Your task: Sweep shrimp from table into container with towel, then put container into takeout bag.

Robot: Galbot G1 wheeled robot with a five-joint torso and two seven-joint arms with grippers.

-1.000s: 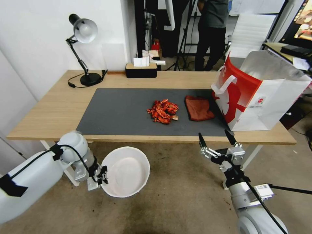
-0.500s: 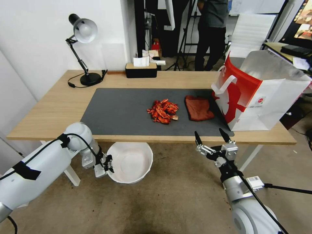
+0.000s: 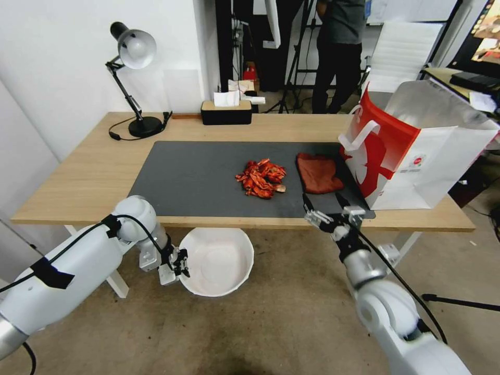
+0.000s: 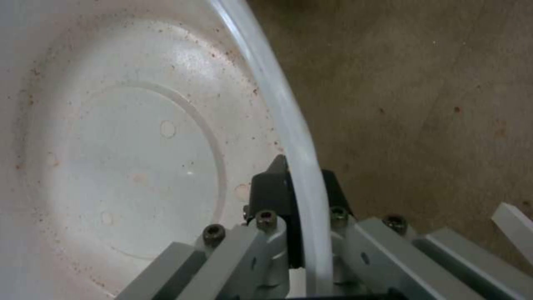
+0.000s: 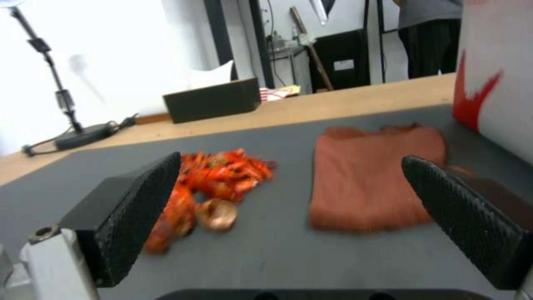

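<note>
Early stage — nothing swept yet. Left gripper (image 3: 180,262) is clamped on the rim of the container (image 3: 219,260), holding it below the near edge of the table (image 3: 78,177), roughly under the shrimp (image 3: 261,178); bowl's empty inside. Right gripper (image 3: 327,205) hovers at the mat's near edge w/ fingers spread wide, the towel (image 3: 319,173) just ahead of it, untouched, shrimp pile ahead and to its left. Takeout bag (image 3: 416,156) stands open off to its right — sweeping and bagging both left to do.
</note>
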